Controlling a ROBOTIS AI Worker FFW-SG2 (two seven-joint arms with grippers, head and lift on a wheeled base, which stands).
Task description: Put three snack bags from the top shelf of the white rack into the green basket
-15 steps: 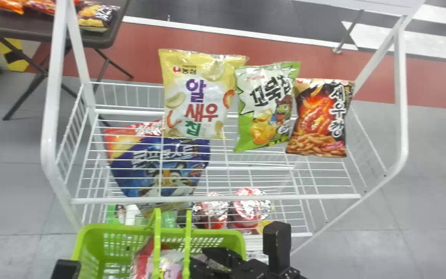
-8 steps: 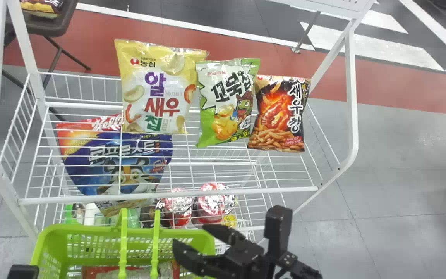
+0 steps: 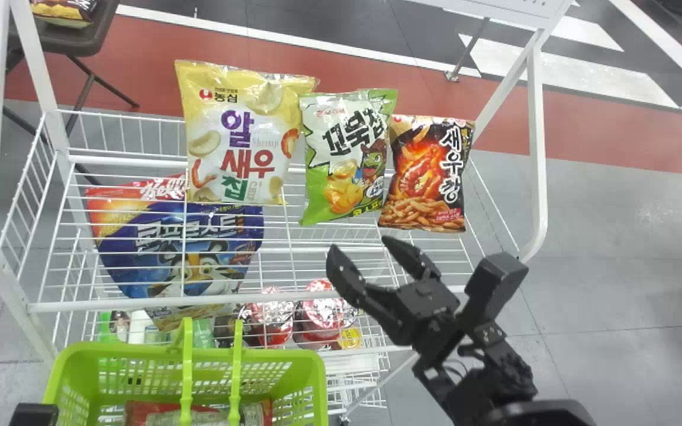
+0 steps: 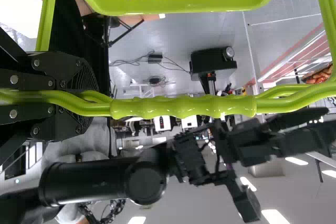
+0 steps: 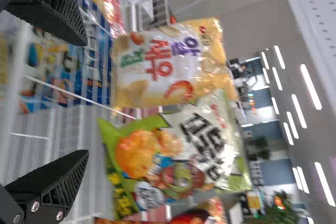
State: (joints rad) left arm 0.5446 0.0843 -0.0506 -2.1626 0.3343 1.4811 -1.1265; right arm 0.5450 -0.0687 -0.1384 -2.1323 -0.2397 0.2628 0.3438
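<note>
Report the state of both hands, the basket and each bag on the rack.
Right hand, open, empty
Left hand, shut on basket handle
Green basket, held, packet inside
Yellow bag, upright, closed
Green bag, slightly tilted, closed
Black bag, upright, closed
Blue bag, below top shelf

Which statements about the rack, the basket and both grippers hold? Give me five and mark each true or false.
1. The green snack bag stands between the yellow bag and the dark bag. True.
2. The right gripper holds a snack bag. False: it is open and empty.
3. The blue bag is on the top shelf. False: it is below it.
4. The left gripper grips the basket's handle. True.
5. The basket is empty. False: a red package lies inside.
</note>
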